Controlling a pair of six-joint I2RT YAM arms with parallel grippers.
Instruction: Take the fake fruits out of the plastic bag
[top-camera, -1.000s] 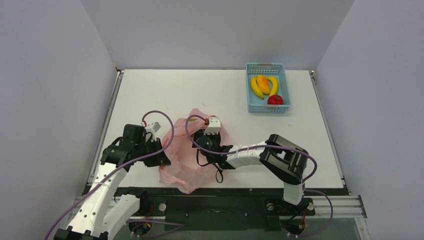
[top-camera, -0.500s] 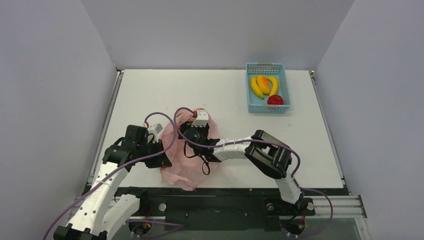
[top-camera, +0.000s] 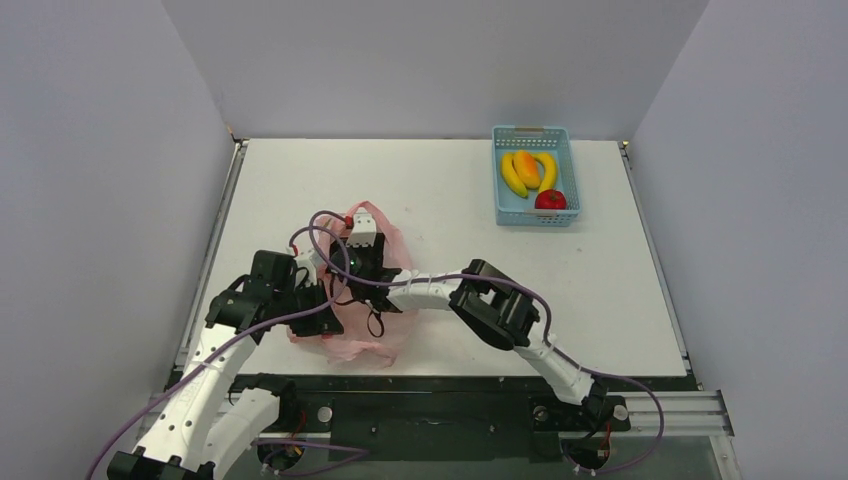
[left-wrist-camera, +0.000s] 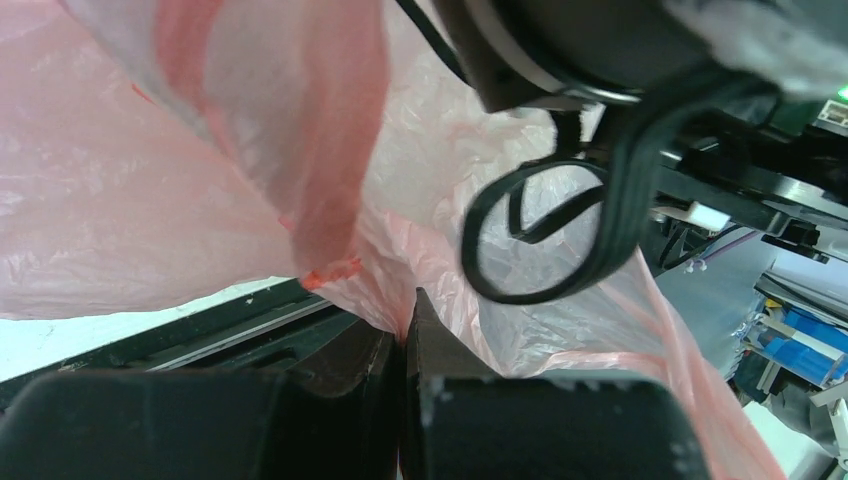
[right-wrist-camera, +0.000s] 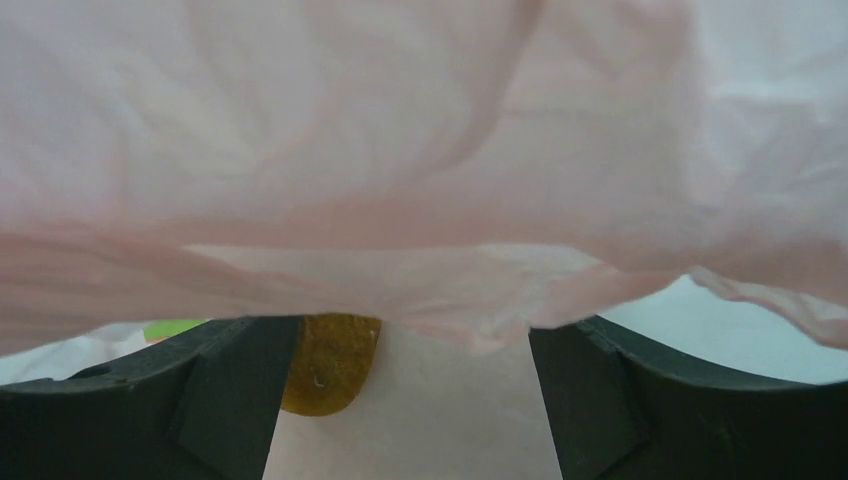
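Note:
The pink plastic bag lies crumpled at the near left of the table. My left gripper is shut on a fold of the bag's edge. My right gripper is pushed into the bag from the right, jaws open. Pink film drapes over its fingers. A small brown kiwi-like fruit lies in the bag just inside the left finger, partly under the film. Two bananas, the mango and the red apple are in the basket.
The light-blue slotted basket stands at the far right of the table. My right arm's black cable loop hangs close in front of the left wrist camera. Grey walls enclose the table on three sides.
My right gripper has moved left and farther across the bag, and the bag has bunched up and shifted left with it. My left gripper has kept its hold and barely moved.

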